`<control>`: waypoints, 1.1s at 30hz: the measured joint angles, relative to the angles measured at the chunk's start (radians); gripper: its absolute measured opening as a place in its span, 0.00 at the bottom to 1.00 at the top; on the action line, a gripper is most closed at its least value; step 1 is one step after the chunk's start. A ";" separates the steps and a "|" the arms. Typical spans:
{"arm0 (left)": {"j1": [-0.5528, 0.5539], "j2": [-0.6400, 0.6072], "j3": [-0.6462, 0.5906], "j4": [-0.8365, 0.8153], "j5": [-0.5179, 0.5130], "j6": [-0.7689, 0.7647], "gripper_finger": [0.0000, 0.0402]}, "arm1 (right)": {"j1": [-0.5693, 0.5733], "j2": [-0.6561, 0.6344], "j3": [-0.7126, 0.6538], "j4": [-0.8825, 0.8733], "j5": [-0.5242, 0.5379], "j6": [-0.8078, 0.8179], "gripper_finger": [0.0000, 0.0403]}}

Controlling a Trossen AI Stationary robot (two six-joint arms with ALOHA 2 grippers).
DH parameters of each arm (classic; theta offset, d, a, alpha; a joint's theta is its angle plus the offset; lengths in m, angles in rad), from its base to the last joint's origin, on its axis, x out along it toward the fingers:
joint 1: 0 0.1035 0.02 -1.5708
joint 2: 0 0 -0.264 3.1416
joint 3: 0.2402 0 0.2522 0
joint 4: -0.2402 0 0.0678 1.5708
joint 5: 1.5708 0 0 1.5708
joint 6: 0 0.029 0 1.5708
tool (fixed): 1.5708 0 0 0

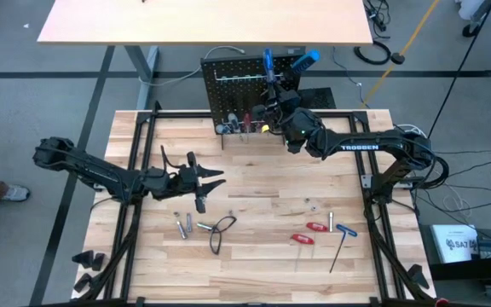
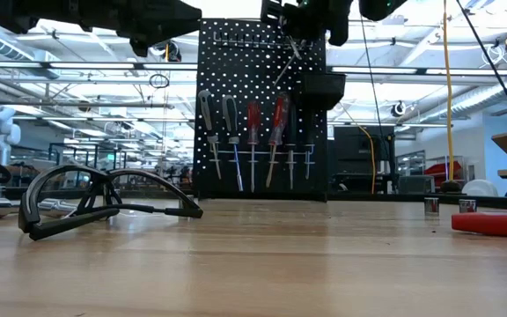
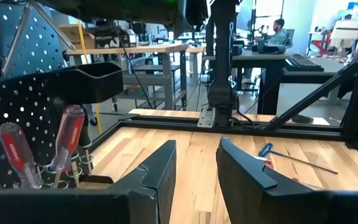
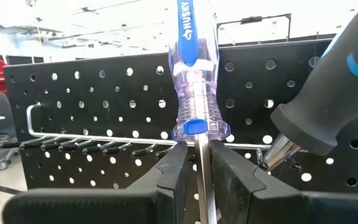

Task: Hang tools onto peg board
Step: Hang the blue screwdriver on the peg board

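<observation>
Right gripper (image 4: 196,163): you have its fingers closed on the metal shaft of a blue-and-clear screwdriver (image 4: 194,74), just under the handle collar, shaft upright. From above, your right gripper (image 1: 271,109) sits at the front face of the peg board (image 1: 228,72), near its right part, with the handle of the blue-and-clear screwdriver (image 1: 268,61) rising above the fingers. A second tool with a black-and-blue handle (image 4: 328,87) stands tilted just beside it, tip at the board.

Peg board: upright at the far edge of the table (image 1: 254,256), centred. A long hook rail (image 4: 92,144) runs across its face. In the low view, several screwdrivers hang side by side on the lower row: two grey-handled (image 2: 218,119), two red-handled (image 2: 265,119). A small black bin (image 2: 326,88) is fixed to the right part of the board.

Left gripper (image 1: 205,181): fingers apart, holding nothing, hovering over the left-centre of the table, well apart from the board.

Loose tools on the near part of the table: a pair of black-framed glasses, small silver bits (image 1: 184,226) just left of it, two small red-handled tools (image 1: 309,233) to the right, and a blue-handled hex key (image 1: 343,243) beside those. One more small bit (image 1: 331,219) lies close by.
</observation>
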 joint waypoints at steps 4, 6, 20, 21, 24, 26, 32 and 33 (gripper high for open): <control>0.000 0.000 0.000 0.000 -0.006 0.000 0.29 | 0.001 0.000 0.000 0.016 0.005 0.005 0.16; 0.000 0.000 0.000 0.001 -0.007 0.000 0.29 | 0.001 0.001 0.000 0.030 0.011 0.004 0.16; 0.000 0.000 0.000 -0.003 -0.012 0.000 0.29 | 0.001 0.001 0.000 0.031 0.018 -0.043 0.16; 0.000 0.000 0.000 -0.003 -0.012 0.000 0.29 | 0.001 0.001 0.000 0.031 0.018 -0.054 0.16; 0.000 0.000 0.000 -0.004 -0.012 0.000 0.29 | 0.009 0.002 -0.001 0.031 0.023 -0.089 0.16; 0.000 0.000 0.000 -0.004 -0.012 0.000 0.29 | 0.014 0.002 -0.001 0.030 0.030 -0.102 0.17; 0.000 0.000 0.000 -0.005 -0.023 0.001 0.29 | 0.015 0.003 -0.001 0.026 0.025 -0.111 0.24; 0.000 0.000 0.000 -0.005 -0.023 0.001 0.29 | 0.015 0.004 -0.003 0.015 0.033 -0.112 0.26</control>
